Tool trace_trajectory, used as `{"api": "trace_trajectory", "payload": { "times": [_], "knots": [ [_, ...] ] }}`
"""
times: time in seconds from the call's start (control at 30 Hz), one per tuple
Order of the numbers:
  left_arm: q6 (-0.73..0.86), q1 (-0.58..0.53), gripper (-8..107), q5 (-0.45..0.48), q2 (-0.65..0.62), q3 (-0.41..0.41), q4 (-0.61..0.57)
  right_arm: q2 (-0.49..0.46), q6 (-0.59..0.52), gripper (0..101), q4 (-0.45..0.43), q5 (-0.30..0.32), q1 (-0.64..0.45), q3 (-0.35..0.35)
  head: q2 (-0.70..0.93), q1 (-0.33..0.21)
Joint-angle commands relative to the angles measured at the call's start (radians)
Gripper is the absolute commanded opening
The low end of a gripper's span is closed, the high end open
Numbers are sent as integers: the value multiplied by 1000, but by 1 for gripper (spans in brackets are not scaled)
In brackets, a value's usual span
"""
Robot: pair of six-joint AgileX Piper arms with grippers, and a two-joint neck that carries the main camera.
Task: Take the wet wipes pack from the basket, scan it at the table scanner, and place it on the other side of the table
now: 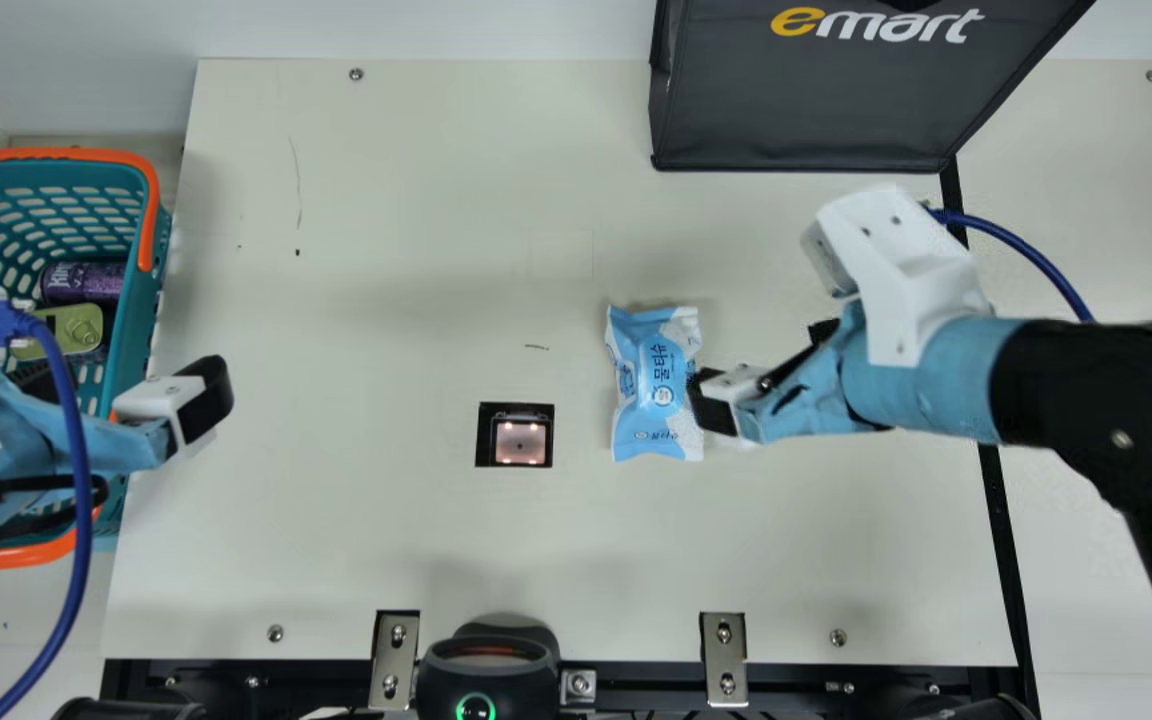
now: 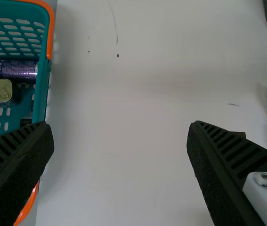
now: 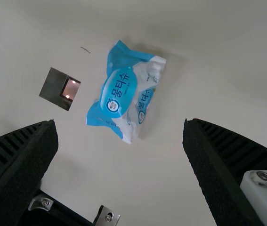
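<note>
The blue and white wet wipes pack (image 1: 654, 375) lies on the table (image 1: 386, 540), just right of the scanner window (image 1: 520, 441) in the main view. My right gripper (image 1: 751, 365) stands over its right edge; in the right wrist view my right gripper (image 3: 120, 125) has its fingers wide apart, the wipes pack (image 3: 124, 92) on the table beyond them. At the basket's (image 1: 136, 340) right side is my left gripper (image 1: 201, 400); in the left wrist view my left gripper (image 2: 120, 125) is open and empty.
A dark bag (image 1: 806, 100) stands at the table's back right. The basket at the far left holds a purple can (image 1: 84, 283) and a green tin (image 1: 76, 328). A black handheld scanner (image 1: 488, 665) sits at the front edge.
</note>
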Motion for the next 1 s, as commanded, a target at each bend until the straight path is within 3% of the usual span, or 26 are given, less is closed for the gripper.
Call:
{"api": "trace_trajectory", "payload": {
  "times": [0.0, 0.33, 0.63, 0.97],
  "knots": [
    [0, 0, 90, 0, 0, 0, 0, 52, 24, 95, -7, -9, 25, -10, 0, -29],
    [0, 0, 90, 0, 0, 0, 0, 210, 210, 95, -122, -73, 161, -65, 0, -29],
    [0, 0, 90, 0, 0, 0, 0, 311, 478, 95, -304, -114, 288, -77, 0, -29],
    [0, 0, 90, 0, 0, 0, 0, 399, 759, 95, -389, -158, 367, -70, 0, -29]
  ]
}}
